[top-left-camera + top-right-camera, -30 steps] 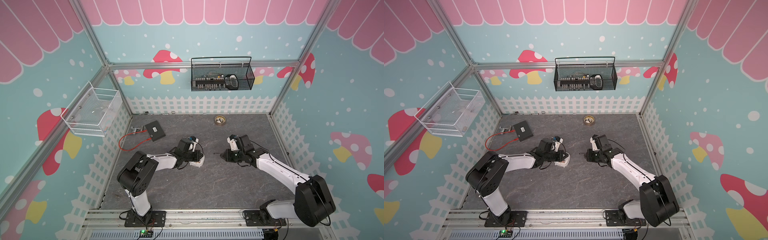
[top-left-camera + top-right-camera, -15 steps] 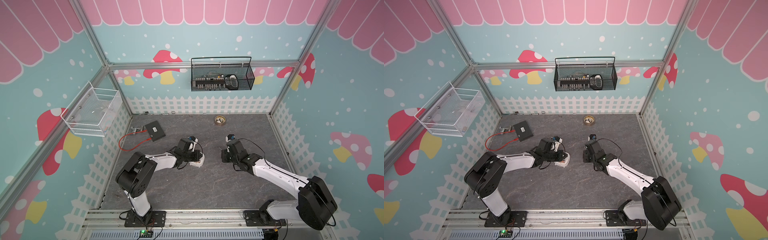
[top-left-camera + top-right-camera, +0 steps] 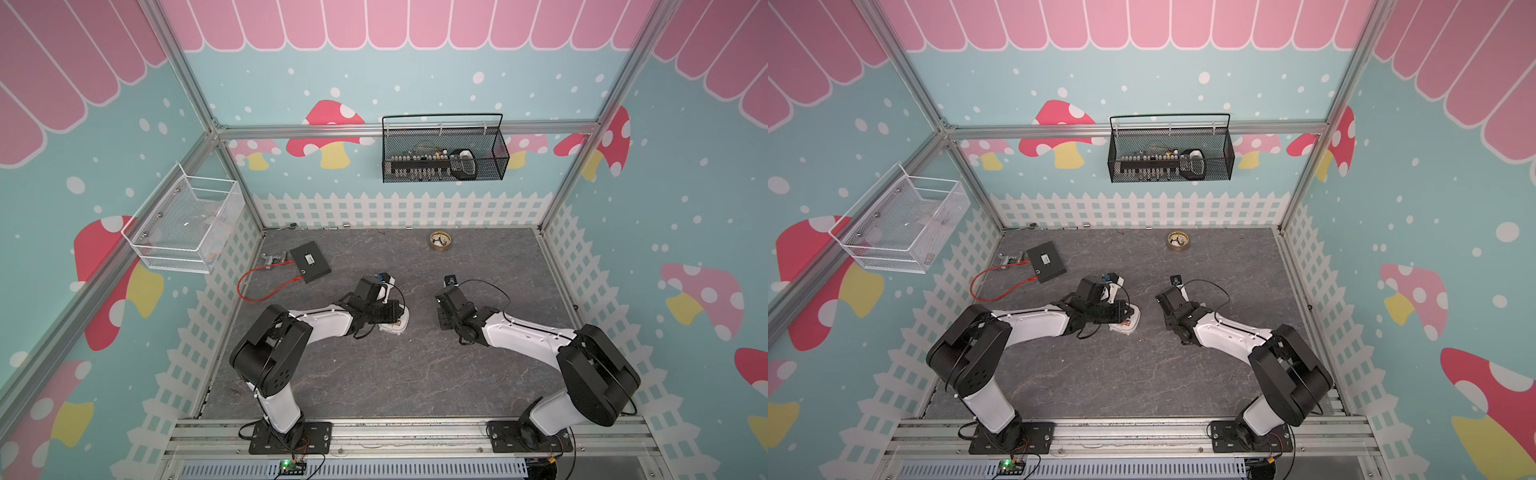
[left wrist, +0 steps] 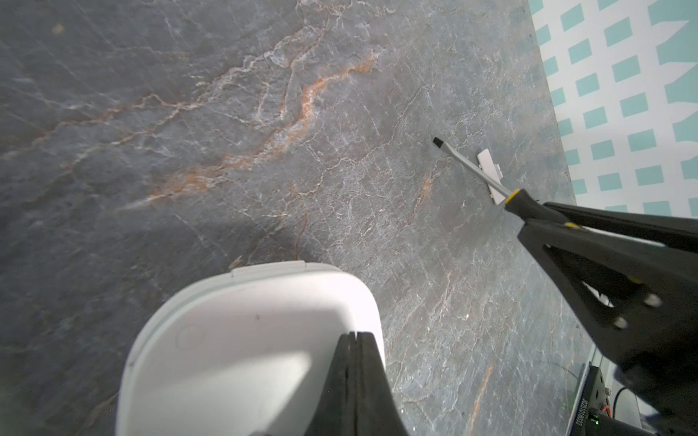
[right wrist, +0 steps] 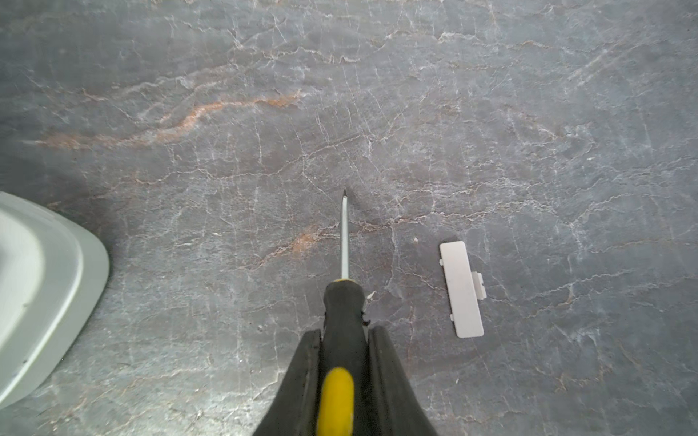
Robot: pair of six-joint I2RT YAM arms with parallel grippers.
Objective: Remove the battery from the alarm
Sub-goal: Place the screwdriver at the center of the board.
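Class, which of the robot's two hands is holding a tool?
The right hand, gripping the black-and-yellow screwdriver; the left hand is shut, empty, over the white clock.

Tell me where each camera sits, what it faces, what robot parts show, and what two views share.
Both top views: high above the arms' base rail, looking down on the grey marbled tabletop; left arm and right arm whole.
Left wrist: looks along the shut left claw onto the white rounded-square plastic alarm; right claw shows too.
Right wrist: looks along the right claw, shut on the black-and-yellow-handled screwdriver.
Shared: both wrist views show alarm, screwdriver, loose white rectangular plastic cover.
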